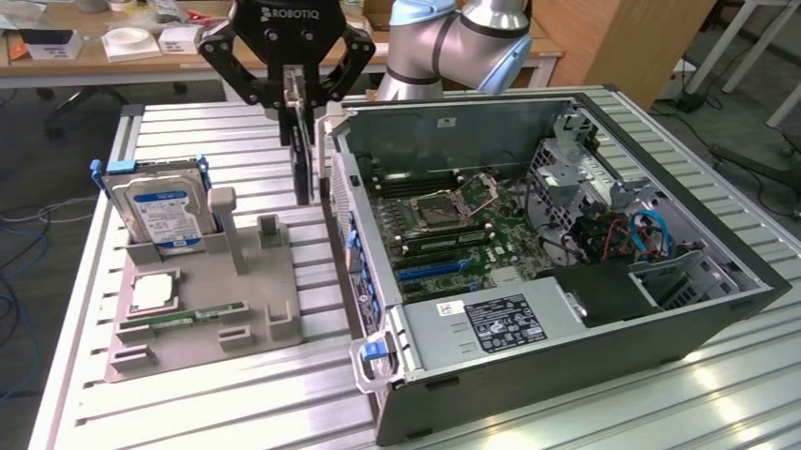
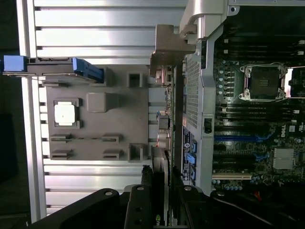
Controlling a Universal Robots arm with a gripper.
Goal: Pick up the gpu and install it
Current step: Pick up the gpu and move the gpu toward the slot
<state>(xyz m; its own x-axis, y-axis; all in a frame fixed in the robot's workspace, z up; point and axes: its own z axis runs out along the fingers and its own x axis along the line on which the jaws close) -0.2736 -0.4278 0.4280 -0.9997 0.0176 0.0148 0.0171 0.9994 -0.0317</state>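
- claw: black two-finger robotiq gripper hangs above the gap between the grey moulded parts tray and the open black-and-silver computer case. jaws are partly closed, pinched on the top edge of the gpu.
- gpu: thin dark flat card, seen edge-on, hanging upright and clear of the tray. it sits just beside the case's perforated wall on the exterior view's left. in the wrist view its silver metal bracket is at the end far from the fingers.
- tray holds the blue-labelled silver hard drive, a slim green ram stick and a square silver cpu.
- inside the case the green motherboard lies exposed, with the blue expansion slot at its near side.

risks, as judged:
- the card is very close to the case wall. a small sideways drift could clip the bracket or the lower edge on the rim.
- the grip is on one edge only, so the long card can pivot or slip if it touches anything.
- a tilted card would meet the slot skew and jam or scrape neighbouring components.
- i cannot tell how squarely the pads sit on the board.
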